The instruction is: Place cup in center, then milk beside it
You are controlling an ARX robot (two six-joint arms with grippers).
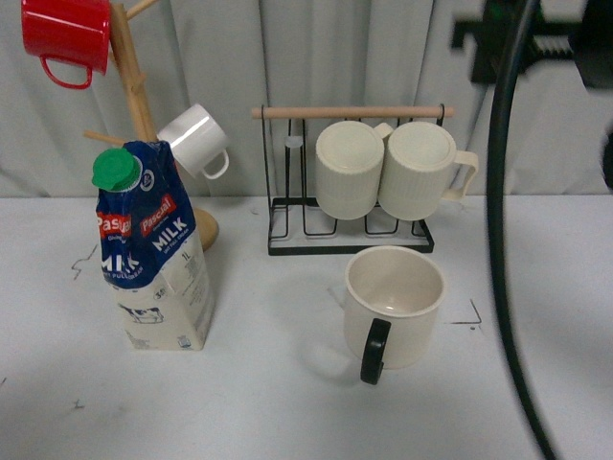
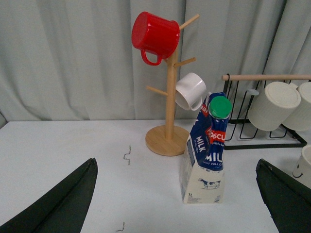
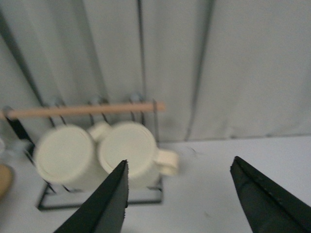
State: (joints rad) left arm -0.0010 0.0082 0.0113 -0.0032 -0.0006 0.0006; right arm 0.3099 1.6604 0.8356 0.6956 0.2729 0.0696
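Cup: you have the cup (image 1: 395,305) upright on the table (image 1: 287,412), a little right of middle in the front view, mouth up and black handle turned toward the camera. It sits just in front of the wire rack (image 1: 350,244), not touching it. The left wrist view catches only a sliver of it at the edge (image 2: 305,162).
Milk: look left, the milk (image 1: 153,249) stands on its base near the foot of the mug tree (image 1: 134,86), green cap on, its blue top creased and leaning. It is well apart from the cup.
Left gripper: your left gripper (image 2: 176,164) has its dark fingers (image 2: 63,199) spread wide with nothing held. The carton (image 2: 206,155) stands ahead of it, untouched.
Right gripper: your right gripper (image 3: 180,164) is spread as well, and empty. It faces the two ribbed mugs (image 3: 97,155) hanging on the rack; that view is blurred.
Mug tree: a red mug (image 1: 65,34) hangs up high, with a small white mug (image 1: 194,139) lower, right behind the carton's cap.
Right side: a black cable (image 1: 498,240) runs down the front view, to the right of the cup.
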